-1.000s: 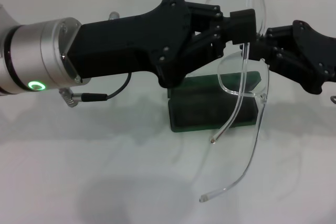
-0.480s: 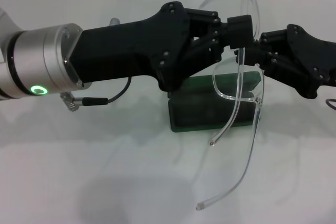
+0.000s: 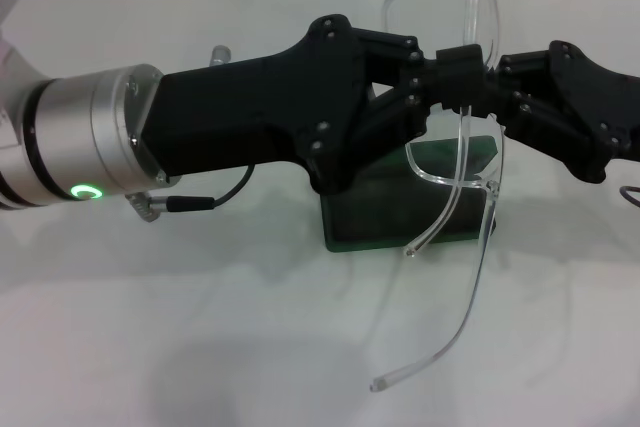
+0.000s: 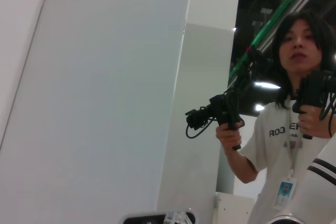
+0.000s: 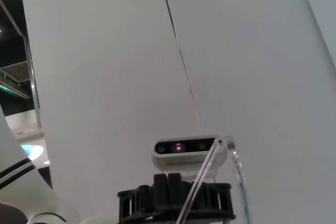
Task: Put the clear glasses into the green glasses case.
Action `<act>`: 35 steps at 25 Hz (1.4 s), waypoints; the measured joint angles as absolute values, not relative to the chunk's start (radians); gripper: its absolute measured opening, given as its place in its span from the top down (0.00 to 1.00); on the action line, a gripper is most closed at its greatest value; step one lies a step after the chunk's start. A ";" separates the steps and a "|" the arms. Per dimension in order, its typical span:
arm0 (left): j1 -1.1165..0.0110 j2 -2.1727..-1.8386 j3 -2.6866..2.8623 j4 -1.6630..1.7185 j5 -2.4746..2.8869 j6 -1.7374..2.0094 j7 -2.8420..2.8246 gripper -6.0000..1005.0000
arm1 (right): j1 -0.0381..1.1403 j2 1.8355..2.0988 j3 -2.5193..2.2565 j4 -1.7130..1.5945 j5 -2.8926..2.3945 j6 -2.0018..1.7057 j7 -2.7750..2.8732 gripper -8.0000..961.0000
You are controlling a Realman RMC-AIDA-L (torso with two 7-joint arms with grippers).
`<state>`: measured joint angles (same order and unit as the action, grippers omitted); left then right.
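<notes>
While the left gripper [image 3: 468,72] and right gripper [image 3: 492,87] meet above the table [image 3: 200,327], both pinch the clear glasses [image 3: 470,162]; these hang in the air over the open green glasses case [image 3: 400,202], temple arms trailing toward the camera.

Head view: bright, even overhead lighting. Soft, diffuse shadows lie on the white table [image 3: 200,347]. Small highlights glint on the clear glasses [image 3: 470,147]. Left wrist view: a bright lamp glares against dark background.

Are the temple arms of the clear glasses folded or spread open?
Spread. Both arms of the clear glasses hang down apart, while the left gripper and right gripper hold the frame above the green glasses case.
</notes>
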<state>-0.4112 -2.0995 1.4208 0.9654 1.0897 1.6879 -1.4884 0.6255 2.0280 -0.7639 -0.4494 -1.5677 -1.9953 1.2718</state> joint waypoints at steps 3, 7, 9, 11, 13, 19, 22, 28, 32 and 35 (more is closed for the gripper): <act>-0.405 -2.100 1.431 0.965 1.079 1.671 -1.464 0.97 | 0.627 2.028 -0.764 -0.441 -1.567 -1.995 1.267 0.92; -0.403 -2.100 1.445 0.965 1.071 1.652 -1.450 0.97 | 0.628 2.028 -0.764 -0.438 -1.567 -1.985 1.263 0.92; -0.403 -2.100 1.447 0.965 1.068 1.644 -1.443 0.97 | 0.628 2.028 -0.764 -0.438 -1.567 -1.980 1.261 0.92; -0.403 -2.100 1.448 0.965 1.066 1.640 -1.441 0.97 | 0.628 2.028 -0.764 -0.438 -1.567 -1.979 1.260 0.92; -0.401 -2.100 1.452 0.965 1.059 1.619 -1.438 0.97 | 0.628 2.028 -0.764 -0.439 -1.567 -1.978 1.257 0.92; -0.399 -2.100 1.458 0.965 1.057 1.599 -1.429 0.97 | 0.627 2.028 -0.764 -0.439 -1.567 -1.971 1.254 0.92; -0.397 -2.100 1.462 0.965 1.056 1.590 -1.424 0.97 | 0.627 2.028 -0.764 -0.439 -1.567 -1.971 1.253 0.92; -0.396 -2.101 1.462 0.965 1.056 1.575 -1.416 0.97 | 0.627 2.028 -0.764 -0.439 -1.568 -1.967 1.250 0.92; -0.396 -2.101 1.463 0.965 1.055 1.563 -1.409 0.97 | 0.627 2.028 -0.764 -0.439 -1.568 -1.967 1.250 0.92; -0.396 -2.101 1.463 0.965 1.055 1.561 -1.407 0.97 | 0.628 2.028 -0.764 -0.439 -1.568 -1.966 1.249 0.92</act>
